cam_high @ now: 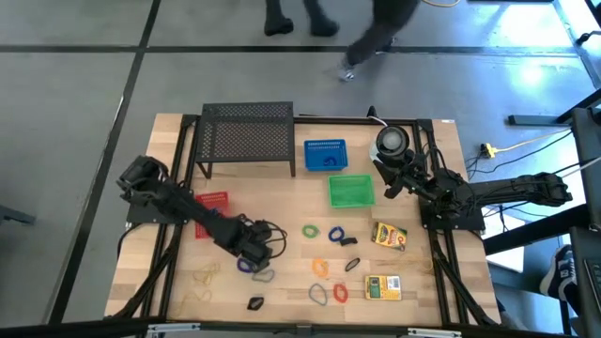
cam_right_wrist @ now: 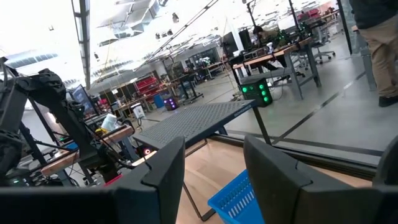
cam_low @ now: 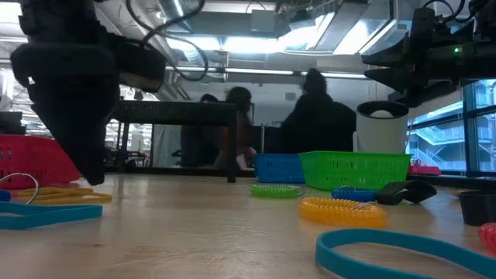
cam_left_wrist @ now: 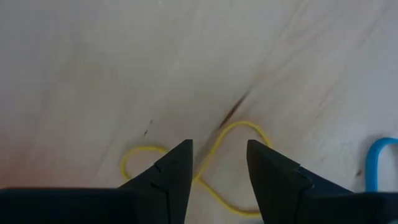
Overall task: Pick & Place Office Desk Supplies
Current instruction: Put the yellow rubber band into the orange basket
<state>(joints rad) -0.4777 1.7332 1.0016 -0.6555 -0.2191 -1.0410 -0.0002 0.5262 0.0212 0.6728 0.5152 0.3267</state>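
Note:
My left gripper point(cam_high: 254, 252) points down at the table's near-left part, open. In the left wrist view its fingers point(cam_left_wrist: 219, 146) stand on either side of a twisted yellow rubber band point(cam_left_wrist: 231, 127) lying flat on the wood; I see no touch. A blue loop point(cam_left_wrist: 373, 163) lies beside it. More loops point(cam_high: 335, 235), tan rubber bands point(cam_high: 202, 274), black clips point(cam_high: 254, 302) and two yellow-green boxes point(cam_high: 389, 235) lie scattered over the near half. My right gripper point(cam_high: 390, 183) hovers open and empty by the green basket point(cam_high: 351, 191).
A black mesh shelf point(cam_high: 246, 136) stands at the far edge, with a blue basket point(cam_high: 325, 156) beside it and a red basket point(cam_high: 211, 214) partly under my left arm. A white cylindrical container sits far right. People move beyond the table.

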